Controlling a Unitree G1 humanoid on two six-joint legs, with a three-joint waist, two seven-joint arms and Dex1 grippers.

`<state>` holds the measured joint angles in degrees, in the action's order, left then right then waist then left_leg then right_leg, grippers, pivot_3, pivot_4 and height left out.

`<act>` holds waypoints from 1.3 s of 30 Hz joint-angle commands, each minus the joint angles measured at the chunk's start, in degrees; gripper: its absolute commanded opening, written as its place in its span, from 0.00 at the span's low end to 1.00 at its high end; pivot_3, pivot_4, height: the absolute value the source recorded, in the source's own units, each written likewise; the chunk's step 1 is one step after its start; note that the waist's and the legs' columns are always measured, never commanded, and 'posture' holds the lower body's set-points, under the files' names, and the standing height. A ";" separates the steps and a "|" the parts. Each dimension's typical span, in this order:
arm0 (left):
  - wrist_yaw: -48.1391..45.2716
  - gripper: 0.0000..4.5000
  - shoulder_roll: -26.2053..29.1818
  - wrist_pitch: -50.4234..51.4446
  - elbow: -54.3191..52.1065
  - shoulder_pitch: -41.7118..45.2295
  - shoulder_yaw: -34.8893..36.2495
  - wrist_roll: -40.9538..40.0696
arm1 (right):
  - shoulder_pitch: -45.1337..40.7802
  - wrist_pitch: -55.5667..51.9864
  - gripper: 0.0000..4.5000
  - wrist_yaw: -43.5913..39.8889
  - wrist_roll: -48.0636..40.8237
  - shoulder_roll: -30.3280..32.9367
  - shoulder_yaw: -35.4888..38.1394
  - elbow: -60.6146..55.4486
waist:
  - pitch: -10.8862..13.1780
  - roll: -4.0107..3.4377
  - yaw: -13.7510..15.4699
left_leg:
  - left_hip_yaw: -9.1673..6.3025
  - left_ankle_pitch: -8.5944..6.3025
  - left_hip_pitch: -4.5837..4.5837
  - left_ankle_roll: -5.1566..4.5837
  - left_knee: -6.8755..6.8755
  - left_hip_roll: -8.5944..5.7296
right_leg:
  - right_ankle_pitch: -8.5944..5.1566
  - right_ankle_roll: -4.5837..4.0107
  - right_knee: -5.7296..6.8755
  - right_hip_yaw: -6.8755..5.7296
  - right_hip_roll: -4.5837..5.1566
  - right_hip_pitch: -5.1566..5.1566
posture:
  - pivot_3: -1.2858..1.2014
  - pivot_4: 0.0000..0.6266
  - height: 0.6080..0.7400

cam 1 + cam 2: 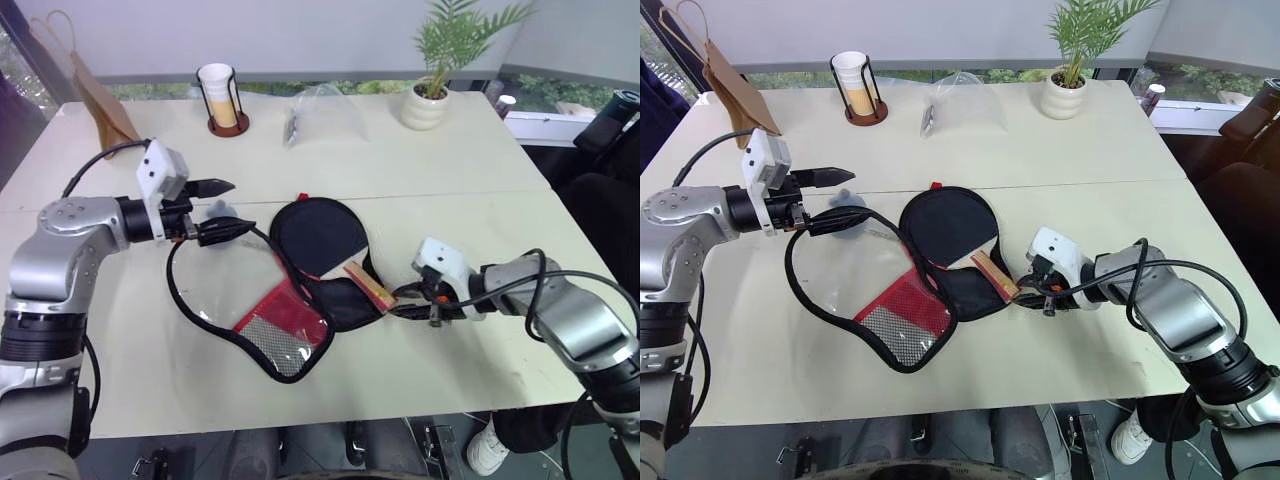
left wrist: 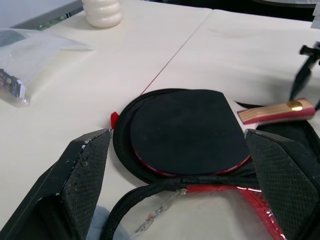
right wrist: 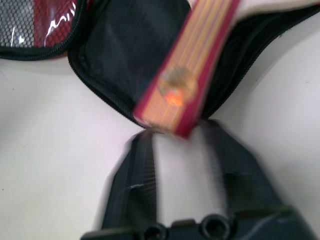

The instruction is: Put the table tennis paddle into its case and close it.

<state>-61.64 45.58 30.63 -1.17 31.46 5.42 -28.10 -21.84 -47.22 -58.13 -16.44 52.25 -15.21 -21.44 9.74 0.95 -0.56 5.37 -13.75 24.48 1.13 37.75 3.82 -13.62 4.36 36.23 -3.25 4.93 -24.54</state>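
The case (image 1: pixel 285 330) lies unzipped on the table, its red panel and mesh pocket toward the front edge. Inside its round black half rests the table tennis paddle (image 1: pixel 315 235), black face up, with the tan handle (image 1: pixel 368 283) sticking out to the right. My right gripper (image 1: pixel 398 296) is low on the table at the handle's end, its fingers (image 3: pixel 137 175) open, with that end of the handle (image 3: pixel 195 65) just at their tips. My left gripper (image 1: pixel 222 208) hovers at the case's left side, open wide, and the case's zip edge (image 2: pixel 150 195) runs between its fingers (image 2: pixel 75 180).
At the back of the table stand a paper cup in a wire holder (image 1: pixel 220 95), a clear plastic bag (image 1: pixel 325 115), a potted plant (image 1: pixel 435 90) and a brown paper bag (image 1: pixel 100 95). A small grey pouch (image 1: pixel 218 212) lies under my left gripper.
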 commanded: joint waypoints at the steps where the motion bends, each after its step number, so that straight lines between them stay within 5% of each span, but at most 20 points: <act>1: 0.27 0.99 0.46 -0.26 -1.81 0.19 1.66 -0.79 | -1.11 0.79 0.01 -0.43 -0.36 -0.34 0.19 -2.80 | 0.00 0.00 -0.01 | 0.00 0.00 0.00 0.00 0.00 0.00 | 0.00 0.00 0.00 0.00 0.00 0.00 | 0.52 0.24 1.00; 17: -0.54 0.99 2.10 0.37 -3.05 -1.56 2.93 -1.46 | -0.92 1.68 0.01 -2.86 -4.53 3.41 8.33 -4.41 | 0.00 0.00 0.05 | 0.00 -0.03 0.02 -0.04 0.09 0.00 | -0.01 -0.01 0.01 0.00 0.02 0.03 | 0.52 0.24 1.00; 23: -7.15 0.99 9.90 0.08 -2.10 -4.73 5.41 -2.47 | -8.28 0.51 0.01 -3.63 -12.36 -0.46 14.49 -2.97 | 0.02 0.00 -0.50 | -0.01 -0.04 -0.02 -0.05 0.06 0.05 | 0.00 -0.03 0.05 0.00 -0.03 -0.04 | 0.52 0.24 1.00; 32: -16.42 0.99 20.75 -1.85 1.55 -12.37 11.70 -2.13 | -15.09 4.30 0.01 -4.21 -12.23 -4.37 12.09 2.42 | 0.03 -0.02 -0.09 | 0.11 -0.07 0.04 -0.06 0.05 0.02 | -0.03 -0.08 0.01 -0.02 0.12 -0.08 | 0.52 0.24 1.00; 39: -21.44 0.99 22.86 -18.40 11.05 -21.00 11.52 5.95 | -16.84 6.62 0.01 -4.86 -11.01 -5.34 10.78 5.48 | 0.04 -0.04 -0.20 | 0.24 -0.07 0.03 -0.06 -0.06 0.06 | -0.02 -0.09 0.01 -0.01 0.13 -0.21 | 0.52 0.24 1.00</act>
<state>-82.12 67.53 17.95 7.29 10.73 16.38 -24.68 -37.72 -41.96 -62.67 -27.81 46.71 -4.52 -15.47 9.78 0.91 -0.76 5.64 -13.82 24.52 1.07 37.66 3.88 -13.64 4.27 36.24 -3.25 5.07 -24.79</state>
